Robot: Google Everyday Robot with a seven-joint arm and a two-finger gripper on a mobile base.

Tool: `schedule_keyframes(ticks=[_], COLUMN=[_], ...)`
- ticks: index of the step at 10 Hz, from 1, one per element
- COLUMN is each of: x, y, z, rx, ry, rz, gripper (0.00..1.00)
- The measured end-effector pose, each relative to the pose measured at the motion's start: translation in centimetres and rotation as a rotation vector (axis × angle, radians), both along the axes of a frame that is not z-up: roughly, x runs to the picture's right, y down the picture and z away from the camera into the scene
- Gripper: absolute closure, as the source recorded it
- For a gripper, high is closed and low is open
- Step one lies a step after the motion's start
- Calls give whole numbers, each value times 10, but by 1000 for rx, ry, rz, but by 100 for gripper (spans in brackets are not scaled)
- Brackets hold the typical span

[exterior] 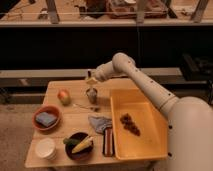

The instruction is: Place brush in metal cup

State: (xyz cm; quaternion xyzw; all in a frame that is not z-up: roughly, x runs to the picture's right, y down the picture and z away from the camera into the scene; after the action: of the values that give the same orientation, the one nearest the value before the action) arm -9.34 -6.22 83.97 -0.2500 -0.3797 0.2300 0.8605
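Letting go of brush [90,80], gripper [91,77] opening directly above metal cup [91,94]. Already in; brush's lower end is inside cup. Pickup and carry judged done. Left to do: finish opening, back away. Also noted: apple [63,96] left of cup, thin utensil [85,106] just in front of cup.

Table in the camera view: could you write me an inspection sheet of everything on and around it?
Surface: wooden table, crowded.
Job's things: brush standing in metal cup.
Clutter: apple, red bowl with sponge, white tub, dark bowl, cloth, yellow tray.
Grippers: gripper over the cup, opening to release the brush.
Cables: nothing seen.
Surroundings: dim, hard to make out.
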Motion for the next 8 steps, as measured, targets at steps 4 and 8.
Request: schedule_keyframes(ticks=[4, 8], x=[1, 0], y=[0, 0], z=[1, 1], rx=[-16, -25], ry=[11, 8], rz=[4, 9], gripper=[29, 20])
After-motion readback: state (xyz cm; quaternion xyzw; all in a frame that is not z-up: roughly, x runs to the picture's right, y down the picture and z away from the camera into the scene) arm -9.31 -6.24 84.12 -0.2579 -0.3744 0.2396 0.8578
